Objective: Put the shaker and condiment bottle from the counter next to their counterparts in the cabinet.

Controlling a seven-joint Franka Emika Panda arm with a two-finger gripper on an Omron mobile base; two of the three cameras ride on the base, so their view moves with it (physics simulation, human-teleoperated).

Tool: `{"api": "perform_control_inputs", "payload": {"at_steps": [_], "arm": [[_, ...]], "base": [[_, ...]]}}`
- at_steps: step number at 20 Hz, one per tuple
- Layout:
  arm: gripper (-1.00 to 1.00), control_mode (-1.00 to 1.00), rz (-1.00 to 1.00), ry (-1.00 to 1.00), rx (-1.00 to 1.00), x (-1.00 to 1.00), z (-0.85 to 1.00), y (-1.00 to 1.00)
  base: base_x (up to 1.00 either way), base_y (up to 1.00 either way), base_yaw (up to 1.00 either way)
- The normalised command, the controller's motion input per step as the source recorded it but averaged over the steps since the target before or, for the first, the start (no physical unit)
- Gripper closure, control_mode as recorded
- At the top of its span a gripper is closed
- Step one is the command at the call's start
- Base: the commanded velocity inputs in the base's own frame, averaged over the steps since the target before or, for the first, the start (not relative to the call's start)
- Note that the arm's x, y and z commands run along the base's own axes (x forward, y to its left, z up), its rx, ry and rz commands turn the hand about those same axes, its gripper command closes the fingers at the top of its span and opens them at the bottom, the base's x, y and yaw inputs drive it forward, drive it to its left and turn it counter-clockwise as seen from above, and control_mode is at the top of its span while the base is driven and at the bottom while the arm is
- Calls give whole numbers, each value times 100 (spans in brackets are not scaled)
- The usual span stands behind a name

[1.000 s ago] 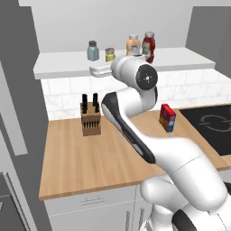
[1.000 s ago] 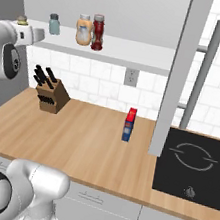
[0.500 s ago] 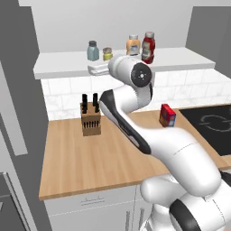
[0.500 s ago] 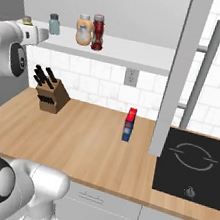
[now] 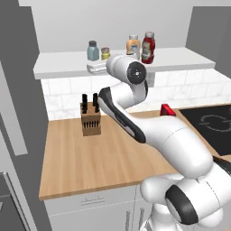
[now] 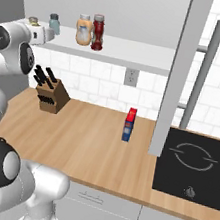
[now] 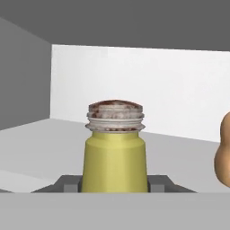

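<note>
Across the upper half of the left base view we see the cabinet (image 5: 180, 58), a white shelf board against a plain grey-white wall, carrying the blue-grey shaker (image 5: 93, 50), the pale orange bottle (image 5: 132, 45) and the condiment bottle (image 5: 148, 47). Left of centre there, the gripper (image 5: 96, 67) sits at the shelf edge, its jaws closed on the yellow shaker (image 7: 115, 152). Below lie the counter (image 5: 90, 158), a knife block (image 5: 90, 118) and a black cooktop (image 6: 196, 164).
</note>
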Motion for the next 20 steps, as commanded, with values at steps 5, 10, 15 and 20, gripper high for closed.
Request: {"api": "perform_control_inputs", "payload": {"at_steps": [5,10,15,20], "arm": [[100,-100,0,-1,0,22,-16,8],[100,-100,0,0,0,23,-16,7],[100,-100,0,-1,0,31,-2,4],[100,-100,0,0,0,35,-2,6]], "base": [[0,0,0],[0,0,0],[0,0,0],[0,0,0]]}}
